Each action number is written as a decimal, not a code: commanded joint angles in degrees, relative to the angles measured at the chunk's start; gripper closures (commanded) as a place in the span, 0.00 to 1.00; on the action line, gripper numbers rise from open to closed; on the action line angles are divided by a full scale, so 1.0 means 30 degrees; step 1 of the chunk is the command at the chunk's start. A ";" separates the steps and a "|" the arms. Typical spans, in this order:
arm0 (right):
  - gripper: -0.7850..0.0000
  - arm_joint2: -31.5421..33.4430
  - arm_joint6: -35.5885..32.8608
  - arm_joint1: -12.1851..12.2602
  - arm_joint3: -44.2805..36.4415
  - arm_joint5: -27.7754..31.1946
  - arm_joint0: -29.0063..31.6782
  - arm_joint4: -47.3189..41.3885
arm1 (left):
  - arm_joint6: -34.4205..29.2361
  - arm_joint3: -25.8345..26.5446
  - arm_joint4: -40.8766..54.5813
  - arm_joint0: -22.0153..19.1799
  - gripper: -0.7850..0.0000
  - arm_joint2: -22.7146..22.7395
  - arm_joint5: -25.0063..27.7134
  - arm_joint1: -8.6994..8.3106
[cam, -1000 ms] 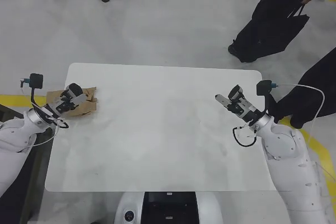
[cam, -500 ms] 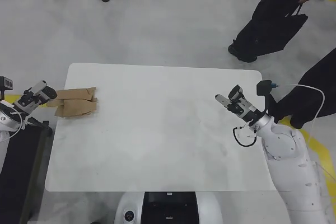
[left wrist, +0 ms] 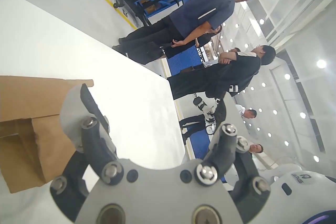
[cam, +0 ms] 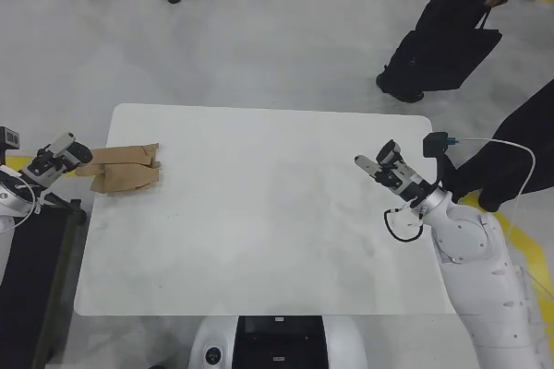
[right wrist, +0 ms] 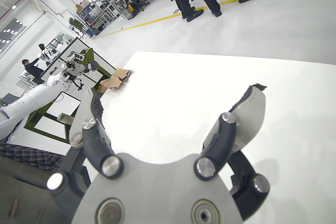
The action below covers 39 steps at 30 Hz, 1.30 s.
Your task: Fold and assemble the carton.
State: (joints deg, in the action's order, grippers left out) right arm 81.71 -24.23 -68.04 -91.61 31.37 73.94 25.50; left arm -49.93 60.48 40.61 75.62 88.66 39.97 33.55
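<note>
One carton (cam: 125, 168), flattened brown cardboard, lies at the left edge of the white table (cam: 258, 240), near the far corner. Two grippers, both spread wide and empty: left gripper (cam: 76, 148) just off that edge, beside the carton; right gripper (cam: 373, 154) over the table's right side, well apart. One dark frame (cam: 66, 242) stands along the left edge.

A flattened brown carton (cam: 125, 168) is seen lying near the far left corner of the white bench (cam: 258, 240), with its left end carried past the bench's edge. The left claw (cam: 69, 151) is held off the bench, just beside that overhanging end. The right claw (cam: 374, 157) is held over the bench's right side, fingers spread, well apart from the carton.
</note>
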 commanded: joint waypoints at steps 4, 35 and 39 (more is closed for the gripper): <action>0.00 0.0000 0.0000 0.0000 -0.0001 0.0001 0.0000 -0.0001 | 0.0347 -0.0314 0.0259 0.0261 0.00 0.0366 -0.1036 0.0091; 0.00 0.0000 0.0000 0.0000 -0.0001 0.0001 0.0000 -0.0001 | 0.1538 -1.2766 -0.2771 -0.7236 0.00 -0.3782 -0.3554 0.2961; 0.00 0.0000 0.0000 0.0000 -0.0001 0.0001 0.0000 -0.0001 | 0.1369 -1.3719 -0.3023 -0.8149 0.00 -0.4179 -0.3299 0.3401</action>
State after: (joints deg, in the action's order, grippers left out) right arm 81.71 -24.23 -68.04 -91.61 31.37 73.94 25.50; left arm -45.71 19.84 31.67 51.67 76.34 30.02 43.50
